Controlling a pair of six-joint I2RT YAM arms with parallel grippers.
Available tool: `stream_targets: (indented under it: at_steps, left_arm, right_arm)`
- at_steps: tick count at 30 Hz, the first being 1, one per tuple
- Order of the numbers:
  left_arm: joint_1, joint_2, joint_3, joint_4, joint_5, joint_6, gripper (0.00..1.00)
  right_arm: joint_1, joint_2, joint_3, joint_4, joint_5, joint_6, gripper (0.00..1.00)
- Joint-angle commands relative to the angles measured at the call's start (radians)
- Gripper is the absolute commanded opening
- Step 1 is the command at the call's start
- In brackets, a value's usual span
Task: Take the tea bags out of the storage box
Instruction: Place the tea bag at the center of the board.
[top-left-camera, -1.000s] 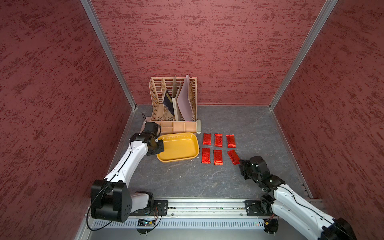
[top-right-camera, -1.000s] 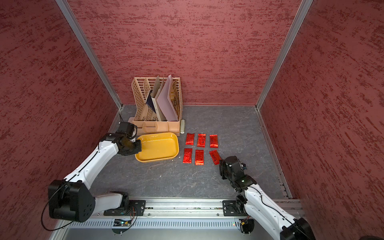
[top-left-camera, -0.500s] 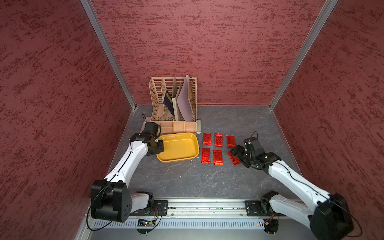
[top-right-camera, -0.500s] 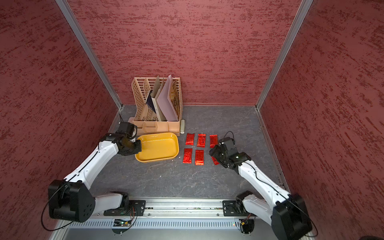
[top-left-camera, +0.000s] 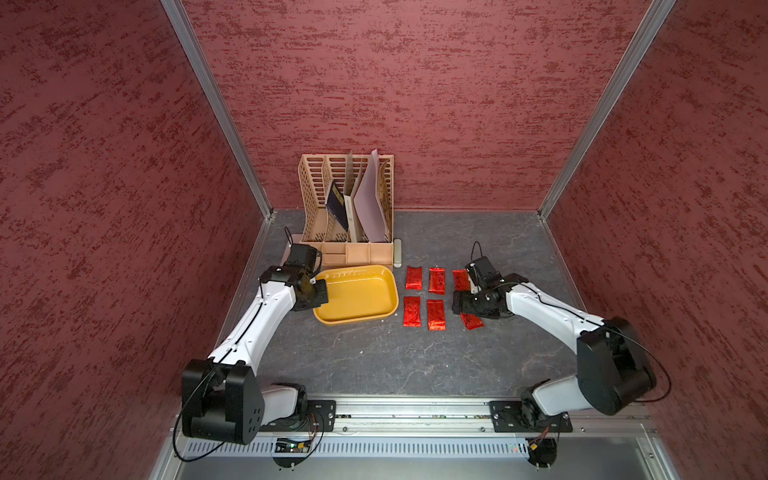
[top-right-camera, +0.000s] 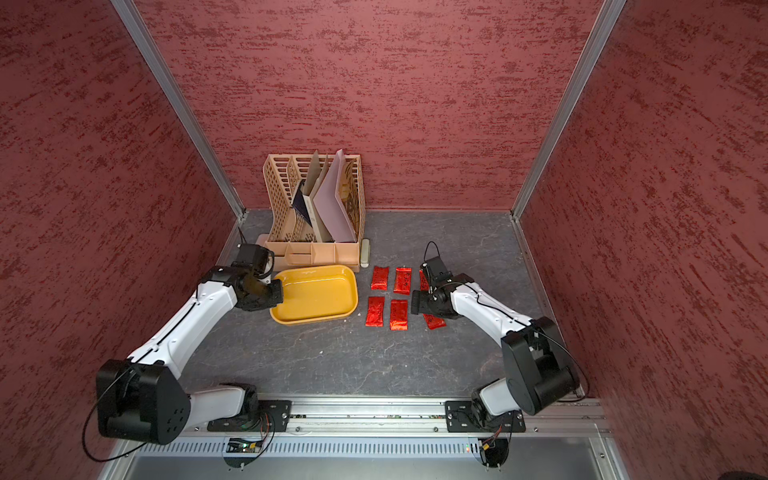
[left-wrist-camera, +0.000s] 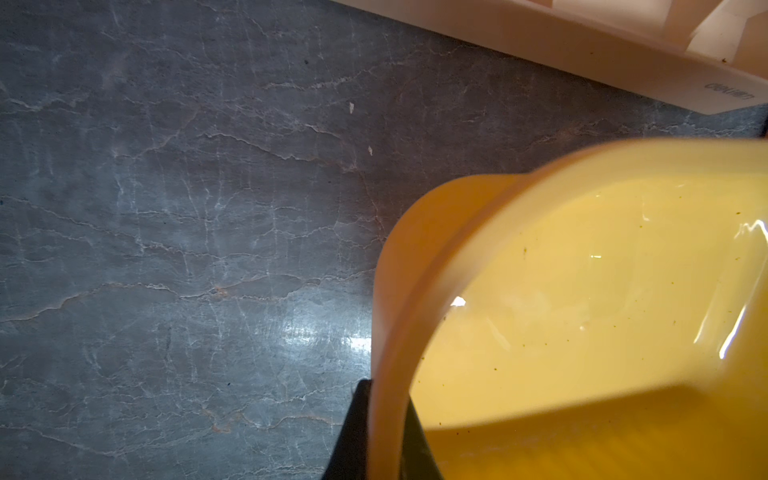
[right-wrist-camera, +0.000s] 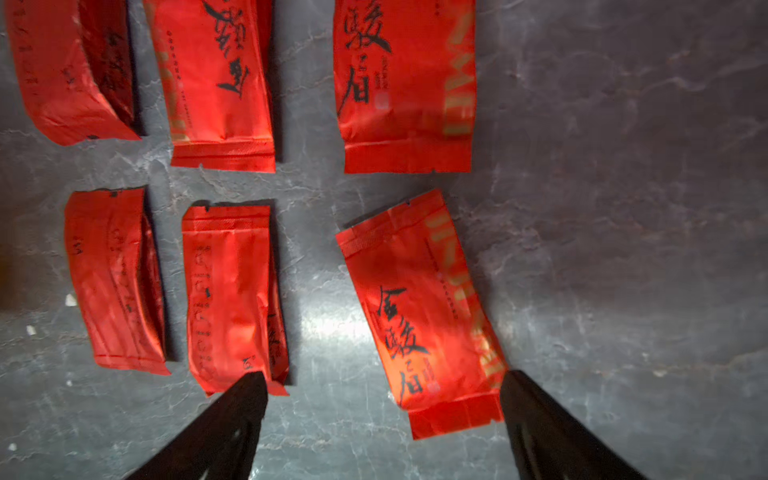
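The yellow storage box sits on the grey table, and its inside shows only bare plastic. My left gripper is shut on the storage box's left rim, one finger inside the wall and one outside; in a top view the left gripper shows at that rim. Several red foil tea bags lie in two rows on the table right of the box. My right gripper hangs open over the right end of the rows. A tilted tea bag lies flat between its spread fingers, untouched.
A tan slotted desk organizer holding papers stands right behind the box. A small beige bar lies by the organizer's corner. Red walls close in the table on three sides, and a metal rail runs along the front.
My right arm has swung in from the table's front to above the right-hand tea bags, and its jaws have opened wide. The left gripper and the box have not moved.
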Motion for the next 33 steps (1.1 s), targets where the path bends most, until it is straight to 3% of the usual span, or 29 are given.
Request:
stream_targets:
  at_steps: [1, 11, 33]
  left_arm:
    - [-0.002, -0.010, -0.008, 0.015, 0.005, -0.007, 0.00]
    - [-0.007, -0.006, -0.008, 0.015, 0.007, -0.006, 0.00]
    - [-0.008, -0.001, -0.008, 0.015, 0.007, -0.007, 0.00]
  right_arm:
    - [-0.018, 0.055, 0.028, -0.009, 0.028, -0.063, 0.94]
    - [-0.025, 0.160, 0.043, 0.009, -0.015, -0.059, 0.91]
    - [-0.026, 0.112, 0.004, -0.003, -0.063, -0.036, 0.84]
